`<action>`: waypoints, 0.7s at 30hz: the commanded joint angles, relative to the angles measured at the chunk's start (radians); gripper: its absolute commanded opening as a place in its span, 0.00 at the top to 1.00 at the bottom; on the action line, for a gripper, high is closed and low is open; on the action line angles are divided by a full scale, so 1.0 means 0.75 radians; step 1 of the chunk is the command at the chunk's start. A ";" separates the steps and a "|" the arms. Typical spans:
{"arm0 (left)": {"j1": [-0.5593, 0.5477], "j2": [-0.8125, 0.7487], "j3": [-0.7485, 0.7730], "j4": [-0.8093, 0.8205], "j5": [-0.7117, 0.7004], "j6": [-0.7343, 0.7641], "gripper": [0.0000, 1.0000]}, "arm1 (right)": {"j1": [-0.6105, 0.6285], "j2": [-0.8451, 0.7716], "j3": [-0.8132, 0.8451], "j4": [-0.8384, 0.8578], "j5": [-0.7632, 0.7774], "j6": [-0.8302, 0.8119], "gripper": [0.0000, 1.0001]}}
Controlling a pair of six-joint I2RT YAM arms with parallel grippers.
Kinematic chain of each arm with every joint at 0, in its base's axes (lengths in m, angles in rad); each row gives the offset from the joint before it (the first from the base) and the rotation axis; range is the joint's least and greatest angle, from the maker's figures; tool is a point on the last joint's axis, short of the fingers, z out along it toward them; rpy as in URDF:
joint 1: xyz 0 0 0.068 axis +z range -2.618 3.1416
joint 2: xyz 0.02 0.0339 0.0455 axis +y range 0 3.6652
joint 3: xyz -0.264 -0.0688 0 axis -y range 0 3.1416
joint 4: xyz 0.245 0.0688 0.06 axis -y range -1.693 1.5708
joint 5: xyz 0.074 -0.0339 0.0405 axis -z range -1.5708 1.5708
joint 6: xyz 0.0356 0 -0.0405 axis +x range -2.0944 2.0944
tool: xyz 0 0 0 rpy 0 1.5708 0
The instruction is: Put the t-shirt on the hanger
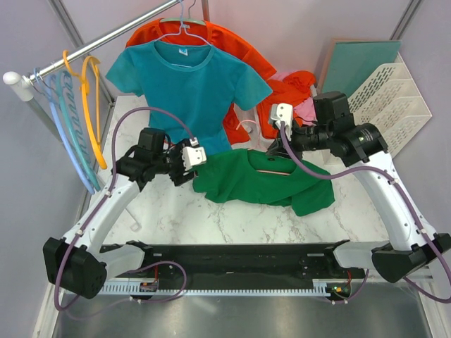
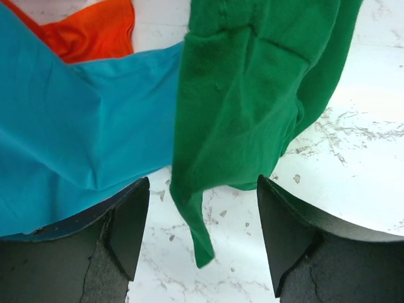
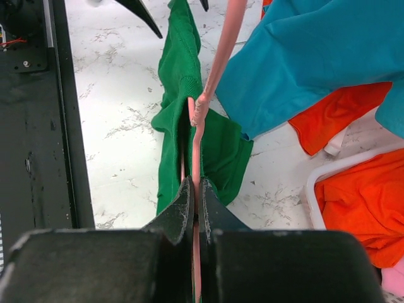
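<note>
The dark green t-shirt [image 1: 261, 179] hangs from the held hanger above the marble table, and it shows in the left wrist view [image 2: 252, 95] and the right wrist view [image 3: 183, 120]. The pink wire hanger [image 3: 211, 69] has one part inside the shirt; a pink wire shows across the shirt's top [image 1: 273, 171]. My right gripper [image 3: 195, 189] is shut on the hanger wire near the shirt's collar. My left gripper [image 2: 199, 227] is open at the shirt's left edge; a green corner of cloth hangs between its fingers, untouched.
A teal t-shirt [image 1: 189, 79] hangs on a rail hanger behind, over orange-red garments [image 1: 282, 88]. Light blue and orange hangers [image 1: 74, 113] hang at the left. A white tray rim [image 3: 353, 167] and a cream rack [image 1: 391, 105] stand at the right.
</note>
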 commanded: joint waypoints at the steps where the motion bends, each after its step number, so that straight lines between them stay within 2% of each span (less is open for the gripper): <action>1: 0.018 -0.016 -0.028 0.079 0.184 0.123 0.27 | -0.005 -0.058 -0.003 -0.011 -0.080 -0.047 1.00; 4: 0.018 0.004 -0.045 0.075 0.194 0.095 0.45 | -0.005 -0.064 -0.003 -0.011 -0.070 -0.039 1.00; 5: 0.020 0.022 -0.039 0.069 0.172 0.078 0.62 | -0.007 -0.068 -0.001 -0.015 -0.060 -0.041 1.00; 6: 0.030 0.025 -0.026 0.053 0.147 0.062 0.74 | -0.005 -0.072 -0.003 -0.019 -0.043 -0.043 1.00; 8: 0.091 0.019 -0.024 0.024 0.163 0.017 0.93 | -0.015 -0.083 -0.016 -0.021 -0.045 -0.055 1.00; 11: 0.163 -0.012 -0.059 0.022 0.137 0.013 0.98 | -0.032 -0.085 -0.022 -0.023 -0.056 -0.057 1.00; 14: 0.236 -0.030 -0.061 0.030 0.098 -0.004 0.98 | -0.058 -0.072 -0.018 -0.027 -0.060 -0.068 1.00; 21: 0.292 -0.078 -0.108 0.059 -0.024 -0.040 0.98 | -0.109 -0.066 0.001 -0.039 -0.058 -0.092 1.00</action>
